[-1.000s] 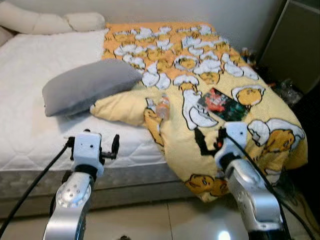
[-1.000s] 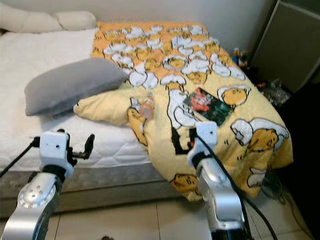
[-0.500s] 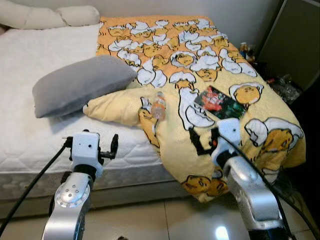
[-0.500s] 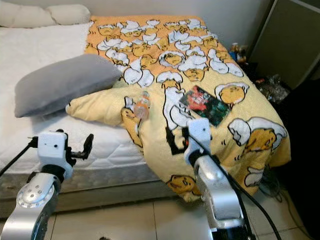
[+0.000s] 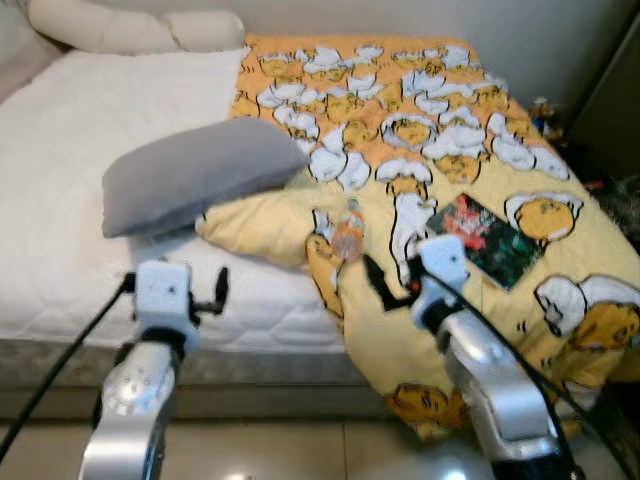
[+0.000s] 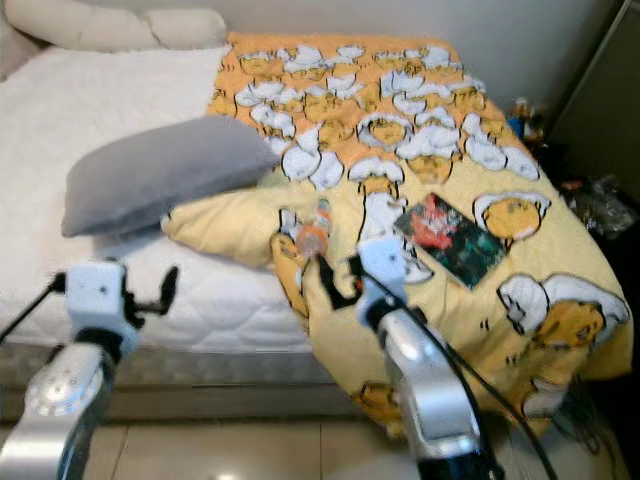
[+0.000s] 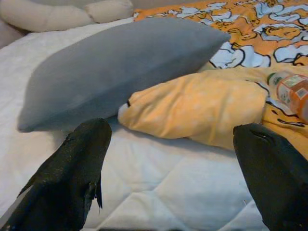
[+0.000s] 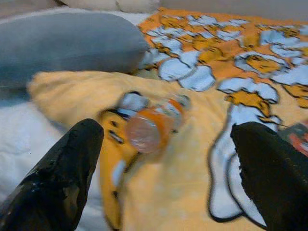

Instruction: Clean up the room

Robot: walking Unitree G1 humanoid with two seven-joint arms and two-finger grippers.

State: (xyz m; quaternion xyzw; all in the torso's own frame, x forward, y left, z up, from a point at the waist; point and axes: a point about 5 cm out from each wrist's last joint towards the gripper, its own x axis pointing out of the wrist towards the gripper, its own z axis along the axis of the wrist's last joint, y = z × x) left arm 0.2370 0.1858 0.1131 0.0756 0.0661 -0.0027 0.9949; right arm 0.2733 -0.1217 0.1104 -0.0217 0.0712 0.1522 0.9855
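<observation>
Right gripper, fingers spread, has advanced toward the plastic bottle at its 12 o'clock on the yellow quilt; left gripper, spread, faces the grey pillow.

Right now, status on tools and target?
Both tools open, empty. Right tool lined up on bottle lying on yellow blanket. Left tool over mattress. Path clear.

Home bedroom: bed, pillow, cartoon quilt.
</observation>
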